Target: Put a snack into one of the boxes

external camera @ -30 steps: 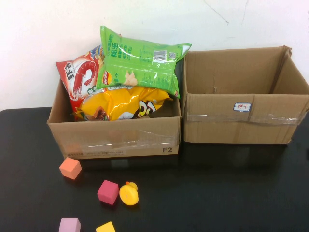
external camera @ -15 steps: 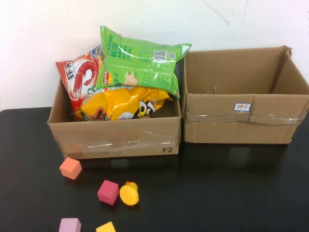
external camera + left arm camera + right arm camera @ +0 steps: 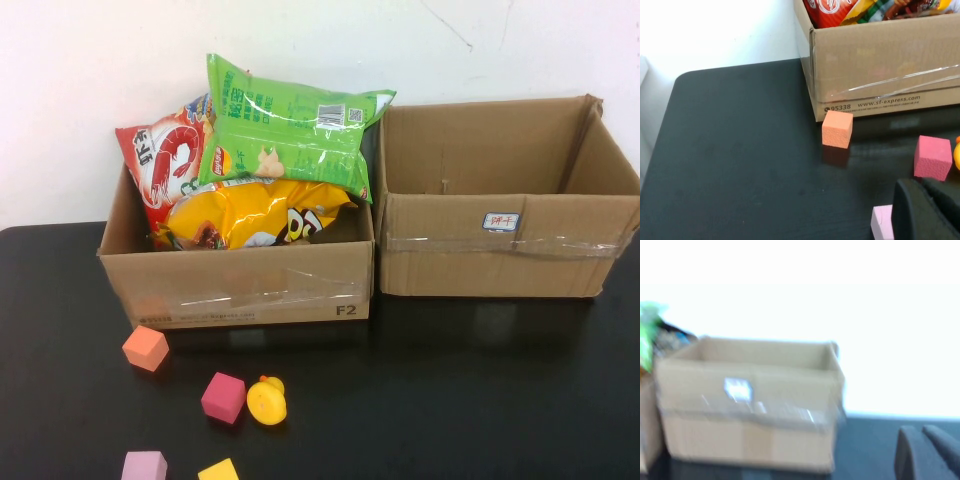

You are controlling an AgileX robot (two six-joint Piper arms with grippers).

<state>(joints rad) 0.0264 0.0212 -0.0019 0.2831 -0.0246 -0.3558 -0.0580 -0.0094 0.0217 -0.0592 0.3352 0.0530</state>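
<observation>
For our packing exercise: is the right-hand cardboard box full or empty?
Empty as far as visible: the right cardboard box shows only bare inner walls. Left gripper and right gripper are well above the table.

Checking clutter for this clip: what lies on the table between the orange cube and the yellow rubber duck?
In the high view, a magenta cube sits between the orange cube and the yellow duck, close beside the duck. Left gripper and right gripper show only in the wrist views.
</observation>
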